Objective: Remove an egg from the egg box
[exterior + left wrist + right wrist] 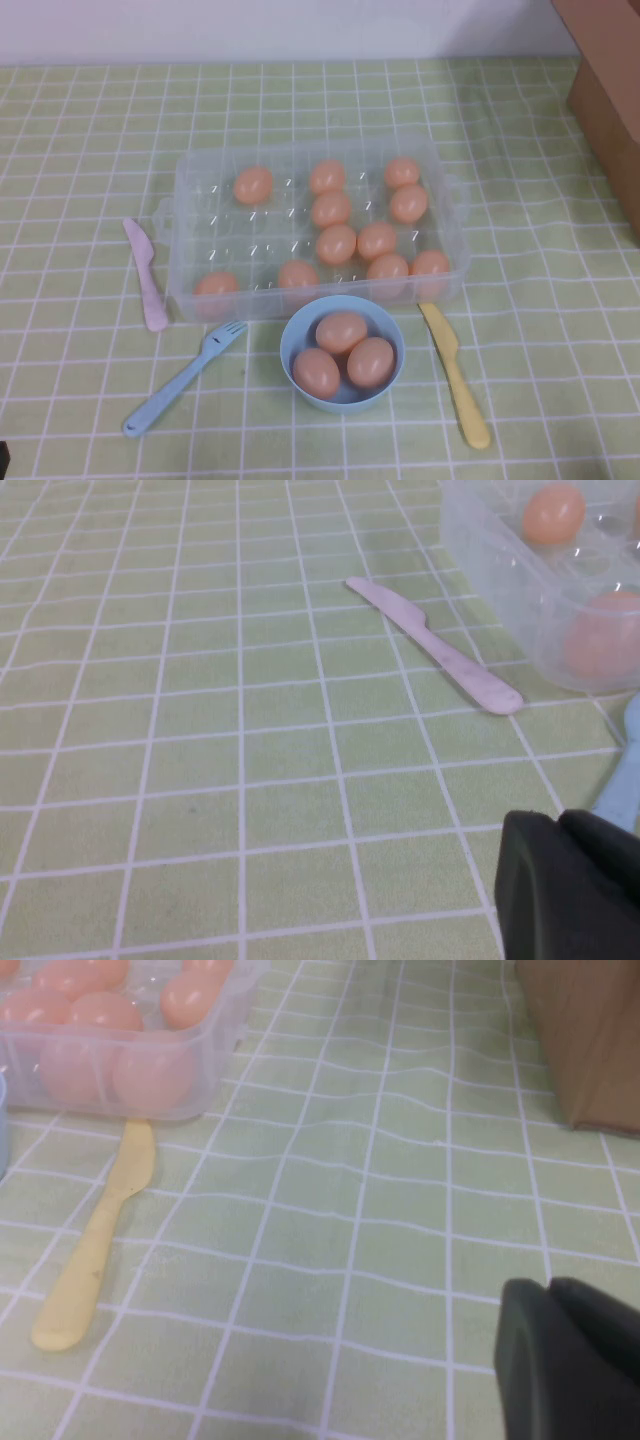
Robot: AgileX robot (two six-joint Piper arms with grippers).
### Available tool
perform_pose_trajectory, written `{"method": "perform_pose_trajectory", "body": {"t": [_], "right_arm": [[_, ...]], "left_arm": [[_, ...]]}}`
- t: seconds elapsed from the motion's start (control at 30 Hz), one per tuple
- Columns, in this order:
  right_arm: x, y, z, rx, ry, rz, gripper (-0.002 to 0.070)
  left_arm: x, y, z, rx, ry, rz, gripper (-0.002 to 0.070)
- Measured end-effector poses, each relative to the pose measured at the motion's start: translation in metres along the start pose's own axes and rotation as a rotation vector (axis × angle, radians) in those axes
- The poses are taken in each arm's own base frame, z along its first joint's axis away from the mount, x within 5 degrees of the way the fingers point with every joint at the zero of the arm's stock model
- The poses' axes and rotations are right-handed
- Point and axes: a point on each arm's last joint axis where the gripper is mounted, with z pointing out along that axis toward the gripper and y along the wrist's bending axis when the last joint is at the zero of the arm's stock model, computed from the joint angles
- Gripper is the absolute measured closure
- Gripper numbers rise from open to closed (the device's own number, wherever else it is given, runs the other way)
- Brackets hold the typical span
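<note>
The clear plastic egg box (190,200) stands in the middle of the table with several orange-tan eggs in its cells, one egg (253,185) alone at the back left. Neither arm shows in the high view. My left gripper (559,820) is shut and empty, low over the cloth, to the left of the box's corner (500,570). My right gripper (551,1285) is shut and empty over the cloth, to the right of the box (225,1020).
A light-blue bowl (291,345) with three eggs sits in front of the box. A pink knife (146,275) and a blue fork (180,380) lie at the left and a yellow knife (455,375) at the right. A cardboard box (610,90) stands at the back right.
</note>
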Motion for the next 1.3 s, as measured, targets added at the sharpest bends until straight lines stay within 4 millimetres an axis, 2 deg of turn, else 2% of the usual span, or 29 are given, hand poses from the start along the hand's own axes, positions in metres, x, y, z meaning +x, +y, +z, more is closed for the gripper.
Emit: {"method": "perform_pose_trajectory", "body": {"t": [0.2, 0.37, 0.47, 0.6, 0.7, 0.93, 1.1, 1.2, 1.3], "right_arm": [[0.0, 0.0, 0.0, 0.0, 0.0, 0.0, 0.0696], [0.0, 0.0, 0.0, 0.0, 0.0, 0.0, 0.0696], [0.0, 0.0, 0.0, 0.0, 0.0, 0.0, 0.0696], [0.0, 0.0, 0.0, 0.0, 0.0, 0.0, 0.0696], [0.0, 0.0, 0.0, 0.0, 0.0, 0.0, 0.0696], [0.0, 0.0, 0.0, 0.0, 0.0, 0.0, 0.0696], [0.0, 0.0, 0.0, 0.0, 0.0, 0.0, 0.0696], [0.0, 0.0, 0.0, 0.0, 0.0, 0.0, 0.0696], [0.0, 0.0, 0.0, 0.0, 0.0, 0.0, 0.0696]], "left_arm": [[0.0, 0.0, 0.0, 0.001, 0.0, -0.002, 0.068], [-0.003, -0.003, 0.0, 0.035, -0.034, -0.112, 0.068], [-0.009, -0.005, -0.001, 0.065, -0.092, -0.245, 0.068], [-0.017, -0.007, -0.002, 0.129, -0.161, -0.523, 0.068], [-0.021, -0.006, -0.003, 0.133, -0.206, -0.617, 0.068], [-0.025, -0.002, -0.004, 0.108, -0.263, -0.65, 0.068], [-0.022, -0.01, -0.004, 0.188, -0.178, -0.733, 0.068], [-0.034, -0.02, -0.011, 0.275, -0.105, -0.709, 0.068], [-0.057, -0.026, -0.018, 0.318, -0.009, -0.603, 0.0679]]}}
